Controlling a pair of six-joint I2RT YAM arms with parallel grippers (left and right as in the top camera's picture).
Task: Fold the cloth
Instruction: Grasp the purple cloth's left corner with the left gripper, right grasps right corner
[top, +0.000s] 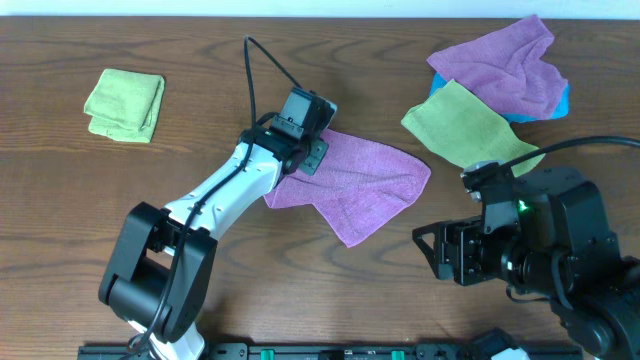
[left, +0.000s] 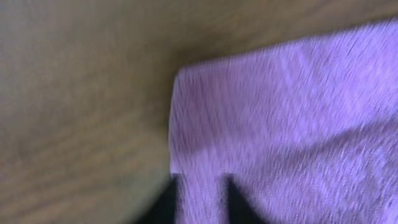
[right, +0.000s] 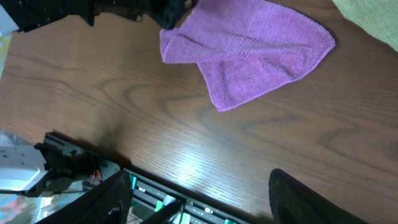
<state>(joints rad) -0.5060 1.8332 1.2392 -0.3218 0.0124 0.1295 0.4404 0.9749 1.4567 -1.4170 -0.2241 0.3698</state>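
Observation:
The purple-mauve cloth (top: 365, 180) lies mid-table, partly folded over itself, with one corner pointing to the front. My left gripper (top: 312, 152) is at its far left edge. In the left wrist view the two dark fingertips (left: 200, 200) sit close together above the cloth's edge (left: 280, 112), so it is nearly shut but not holding the cloth. My right gripper (top: 440, 255) is open and empty at the front right, apart from the cloth. In the right wrist view its fingers (right: 199, 199) are spread wide and the cloth (right: 249, 50) lies ahead.
A rumpled purple cloth (top: 500, 65) lies on something blue (top: 565, 98) at the far right. A yellow-green cloth (top: 465, 125) lies in front of it, close to the cloth's right corner. A folded yellow-green cloth (top: 125, 105) is at the far left.

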